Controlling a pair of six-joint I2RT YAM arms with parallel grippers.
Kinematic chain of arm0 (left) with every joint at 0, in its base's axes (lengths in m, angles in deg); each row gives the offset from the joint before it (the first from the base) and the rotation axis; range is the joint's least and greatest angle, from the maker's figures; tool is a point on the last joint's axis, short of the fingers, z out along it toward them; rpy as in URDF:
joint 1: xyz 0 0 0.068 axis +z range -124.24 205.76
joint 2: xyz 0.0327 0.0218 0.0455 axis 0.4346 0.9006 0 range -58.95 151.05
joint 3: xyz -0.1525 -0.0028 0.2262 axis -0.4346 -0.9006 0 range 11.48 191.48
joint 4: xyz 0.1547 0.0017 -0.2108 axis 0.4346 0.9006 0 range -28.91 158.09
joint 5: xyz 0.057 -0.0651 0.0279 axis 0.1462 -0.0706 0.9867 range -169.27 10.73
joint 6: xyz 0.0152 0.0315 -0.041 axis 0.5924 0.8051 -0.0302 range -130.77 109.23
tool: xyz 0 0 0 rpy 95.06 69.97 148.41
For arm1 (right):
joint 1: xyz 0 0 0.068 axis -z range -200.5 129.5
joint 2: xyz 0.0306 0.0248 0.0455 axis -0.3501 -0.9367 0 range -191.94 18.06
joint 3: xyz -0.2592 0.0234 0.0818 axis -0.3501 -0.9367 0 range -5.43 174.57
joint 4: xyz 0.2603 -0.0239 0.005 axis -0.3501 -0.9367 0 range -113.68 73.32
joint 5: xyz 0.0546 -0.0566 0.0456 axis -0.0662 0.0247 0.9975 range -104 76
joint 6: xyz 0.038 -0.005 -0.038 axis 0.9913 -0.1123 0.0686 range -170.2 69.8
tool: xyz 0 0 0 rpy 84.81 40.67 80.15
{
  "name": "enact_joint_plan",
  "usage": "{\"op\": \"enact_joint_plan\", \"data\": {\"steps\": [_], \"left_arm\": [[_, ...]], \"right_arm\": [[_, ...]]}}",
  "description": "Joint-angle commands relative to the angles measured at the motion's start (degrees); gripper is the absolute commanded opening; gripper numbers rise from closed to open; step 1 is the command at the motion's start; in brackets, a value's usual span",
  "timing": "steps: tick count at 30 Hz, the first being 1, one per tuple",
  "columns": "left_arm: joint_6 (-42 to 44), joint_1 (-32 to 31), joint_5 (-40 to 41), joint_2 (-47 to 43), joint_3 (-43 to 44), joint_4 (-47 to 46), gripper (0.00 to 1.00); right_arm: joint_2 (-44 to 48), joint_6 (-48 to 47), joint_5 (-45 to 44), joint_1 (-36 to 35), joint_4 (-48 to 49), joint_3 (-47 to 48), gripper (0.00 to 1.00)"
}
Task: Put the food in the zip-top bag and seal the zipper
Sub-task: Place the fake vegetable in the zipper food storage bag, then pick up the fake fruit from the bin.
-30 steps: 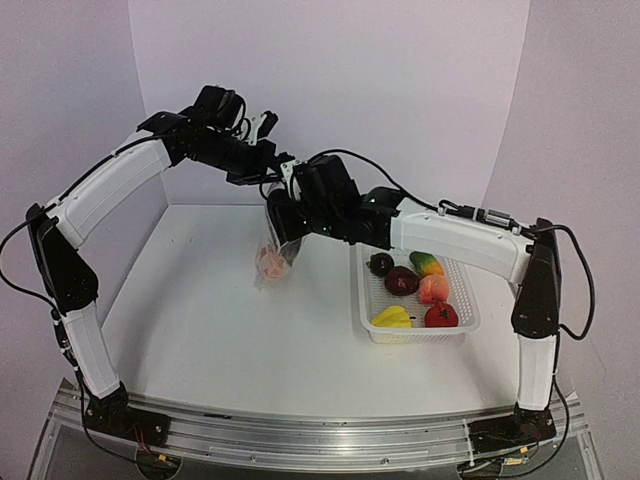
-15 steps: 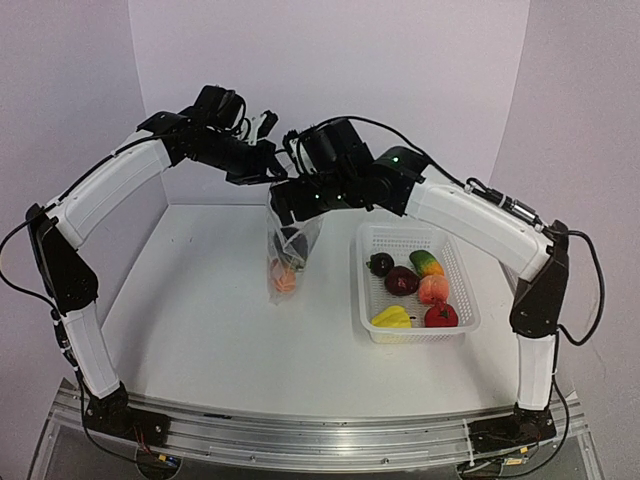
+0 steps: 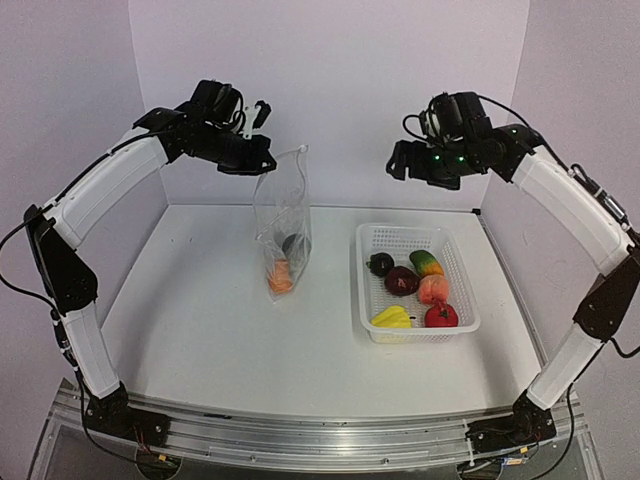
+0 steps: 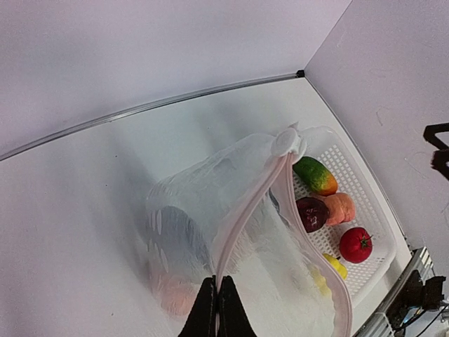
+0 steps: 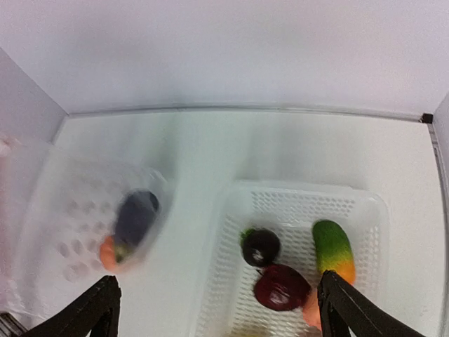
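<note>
My left gripper is shut on the zipper strip of the clear dotted zip-top bag and holds it hanging upright over the table. Its mouth is open in the left wrist view. An orange pumpkin and a purple eggplant lie inside the bag. My right gripper is open and empty, high above the white basket. The basket holds a dark round fruit, a dark red apple, a mango, a peach, a yellow pepper and a red tomato.
The basket stands right of the bag, a short gap between them. Purple walls close in the back and both sides. A metal rail runs along the table's near edge.
My right gripper has pulled out of the bag's mouth and swung up and to the right, leaving the eggplant inside. The bag now hangs straight from my left gripper.
</note>
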Motion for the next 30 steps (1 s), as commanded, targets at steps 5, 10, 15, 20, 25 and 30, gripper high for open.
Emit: {"op": "enact_joint_plan", "data": {"steps": [5, 10, 15, 20, 25, 30], "left_arm": [[3.9, -0.1, 3.4, -3.3, 2.8, -2.3, 0.00], [4.5, -0.1, 4.0, -3.1, 2.4, -2.3, 0.00], [4.6, -0.1, 3.6, -3.0, 2.0, -2.5, 0.00], [4.8, -0.1, 3.2, -2.4, 2.4, -2.5, 0.00], [4.6, -0.1, 2.5, -1.7, 2.6, -2.4, 0.00], [4.7, -0.1, 2.3, -1.9, 2.5, -2.5, 0.00]], "right_arm": [[-11.5, -31.6, 11.6, 2.1, -12.3, -5.4, 0.98], [-18.5, -44.2, 11.1, 2.7, -14.0, -4.5, 0.98], [-24.4, -46.6, 9.8, 4.0, -16.7, -2.2, 0.98], [-29.0, -47.0, 7.3, 5.3, -17.4, -2.1, 0.98], [-33.7, -46.5, 5.5, 5.8, -17.4, 0.3, 0.97], [-35.0, -44.4, 5.6, 5.8, -17.3, 2.0, 0.64]]}}
